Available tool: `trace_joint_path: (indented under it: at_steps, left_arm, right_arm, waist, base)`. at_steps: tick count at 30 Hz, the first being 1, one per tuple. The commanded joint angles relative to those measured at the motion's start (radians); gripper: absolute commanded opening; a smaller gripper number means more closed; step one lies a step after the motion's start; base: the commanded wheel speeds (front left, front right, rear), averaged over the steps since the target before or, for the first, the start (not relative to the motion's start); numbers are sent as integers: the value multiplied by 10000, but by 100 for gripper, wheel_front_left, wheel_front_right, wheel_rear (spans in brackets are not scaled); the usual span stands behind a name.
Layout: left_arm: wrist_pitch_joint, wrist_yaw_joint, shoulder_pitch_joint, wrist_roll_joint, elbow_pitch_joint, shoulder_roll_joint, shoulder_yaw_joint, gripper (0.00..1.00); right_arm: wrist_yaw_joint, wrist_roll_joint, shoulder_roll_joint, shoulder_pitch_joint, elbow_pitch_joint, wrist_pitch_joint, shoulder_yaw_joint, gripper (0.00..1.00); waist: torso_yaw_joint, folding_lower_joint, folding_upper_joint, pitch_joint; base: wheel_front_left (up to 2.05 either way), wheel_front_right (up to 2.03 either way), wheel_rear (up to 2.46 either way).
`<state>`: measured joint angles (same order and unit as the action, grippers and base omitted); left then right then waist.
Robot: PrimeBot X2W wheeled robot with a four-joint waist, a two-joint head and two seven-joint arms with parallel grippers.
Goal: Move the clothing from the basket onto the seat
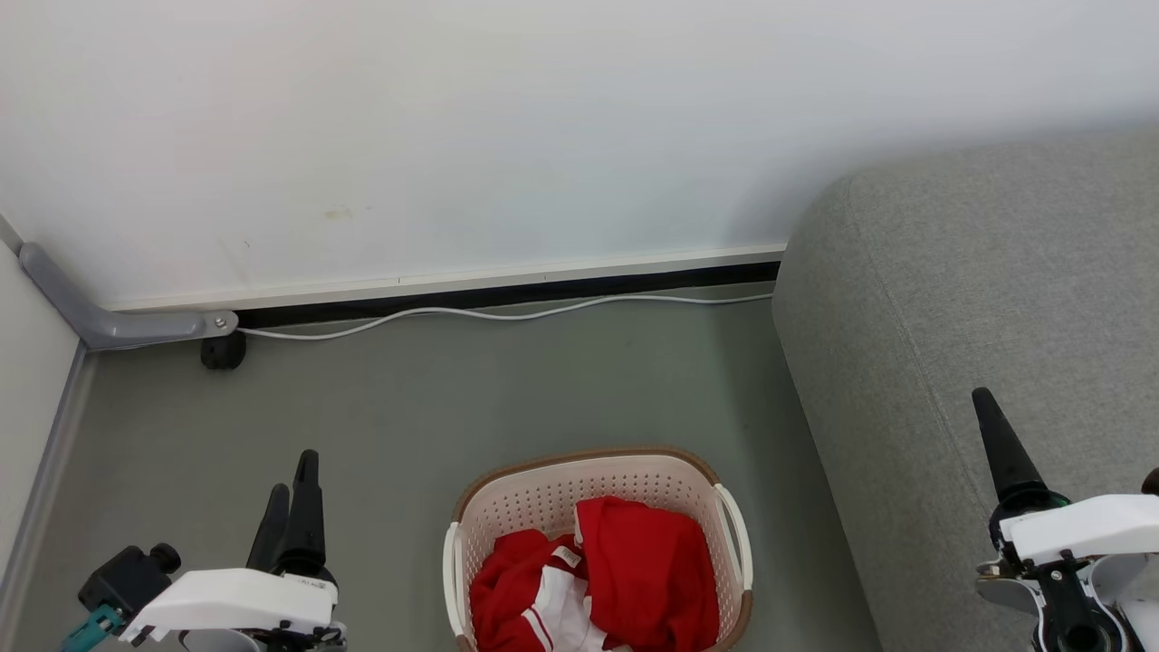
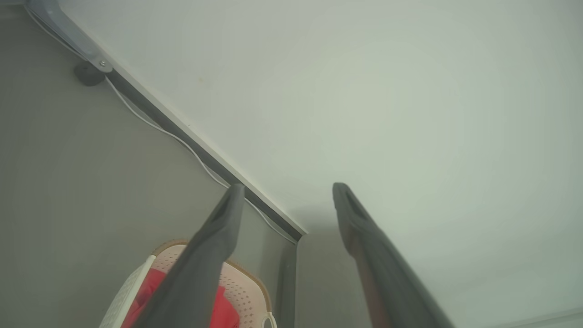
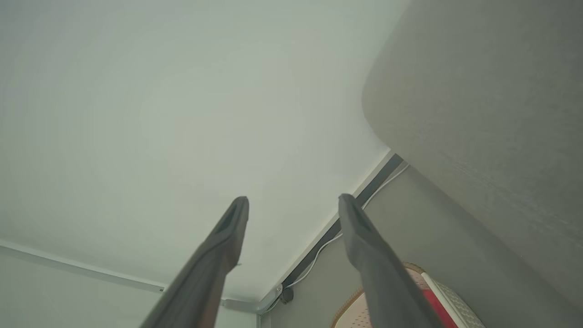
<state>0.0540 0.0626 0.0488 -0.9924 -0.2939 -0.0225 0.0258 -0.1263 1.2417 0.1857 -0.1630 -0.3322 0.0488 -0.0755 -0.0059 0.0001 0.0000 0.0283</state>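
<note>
Left hand point(image 2: 288, 187): near left, above the floor point(image 1: 435, 398); fingers spread well apart, gripping nothing, touching nothing.
Right hand point(image 3: 294, 199): near right, seen against the seat point(image 1: 978, 272); fingers parted alike, empty.
Clothing point(image 1: 647, 566): red and white, heaped inside the basket point(image 1: 579, 462).
Basket: on the floor, between the hands, just left of the seat.
Seat: grey, at right.

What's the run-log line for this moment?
left claw: open, empty | right claw: open, empty | red-and-white fabric clothing: in cream perforated plastic basket | basket: on floor beside light grey upholstered sofa
</note>
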Motion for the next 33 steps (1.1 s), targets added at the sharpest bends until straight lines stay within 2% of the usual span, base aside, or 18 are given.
trace_joint_path:
  at_steps: [1,10,33]
  left_arm:
    - [110,-101,591,438,267,-160,73,100]
    - [345,-368,712,1925,185,-174,-98,100]
    - [1018,-729,1025,5256,142,-341,-531,100]
  right_arm:
    - [-36,-317,307,-537,248,163,-161,100]
    - [-37,-1261,643,-821,40,397,-748,100]
    - [-40,-3377,1475,-1589,-451,1071,-2344,100]
  waist:
    - [0,-1,0,9]
    - [4,-1,0,43]
    - [-23,-1,0,-31]
  base:
    - [0,0,0]
    - [0,0,0]
    - [0,0,0]
